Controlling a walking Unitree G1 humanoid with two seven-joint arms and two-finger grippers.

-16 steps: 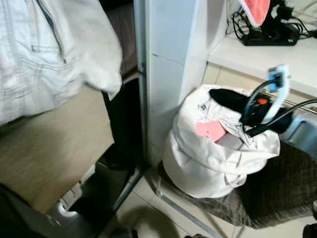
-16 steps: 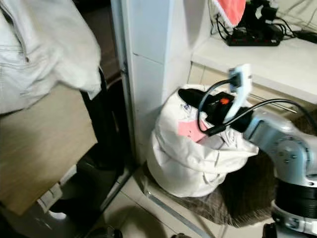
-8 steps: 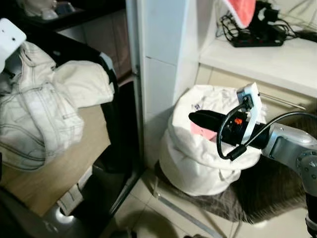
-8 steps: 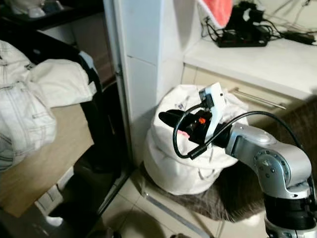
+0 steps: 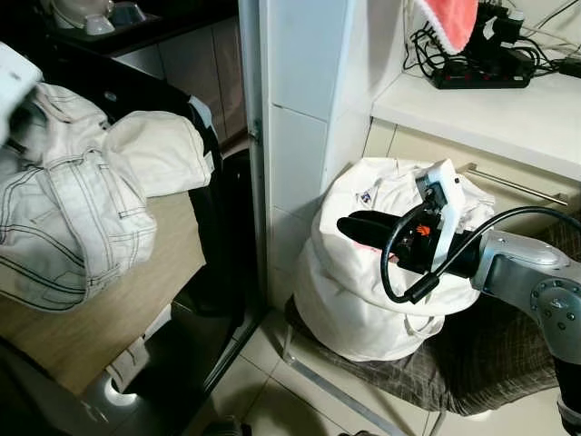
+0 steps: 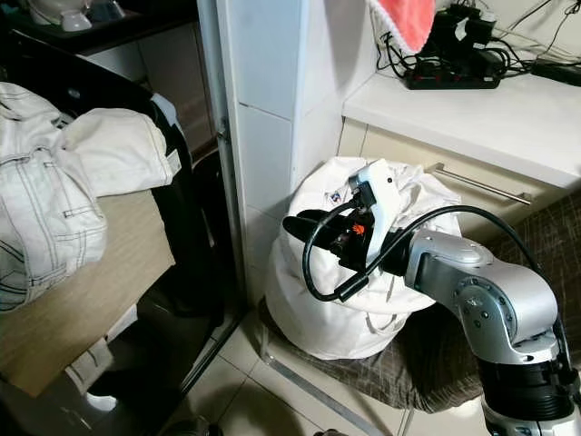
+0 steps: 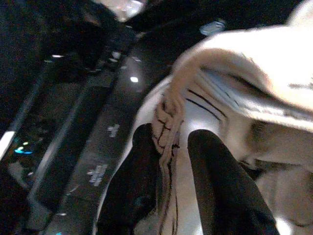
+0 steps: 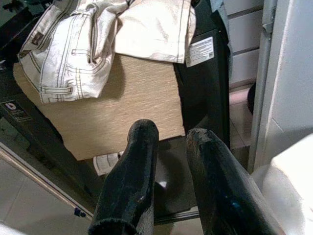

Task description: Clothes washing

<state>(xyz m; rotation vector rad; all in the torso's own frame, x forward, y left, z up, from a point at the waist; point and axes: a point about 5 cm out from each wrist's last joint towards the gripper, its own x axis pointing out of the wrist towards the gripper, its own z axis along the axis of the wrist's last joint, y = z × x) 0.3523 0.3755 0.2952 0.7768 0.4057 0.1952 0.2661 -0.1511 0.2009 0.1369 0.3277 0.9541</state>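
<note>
Over the washer, robot's left: the pale jeans (image 5: 68,213) lie draped across a tan panel (image 5: 109,309).
Left gripper: its two black fingers (image 7: 210,171) are open around a seamed fold of the jeans; a dark glossy machine edge (image 7: 98,132) lies just beyond.
Right gripper (image 5: 354,224): fingers slightly apart and nothing held; it is poised over the mouth of the white laundry bag (image 5: 363,291).
Decisive relation: the jeans lie well to the left of the bag, so the left arm is judged nearer.
Long axis: the jeans lie crumpled, running roughly left to right.
</note>
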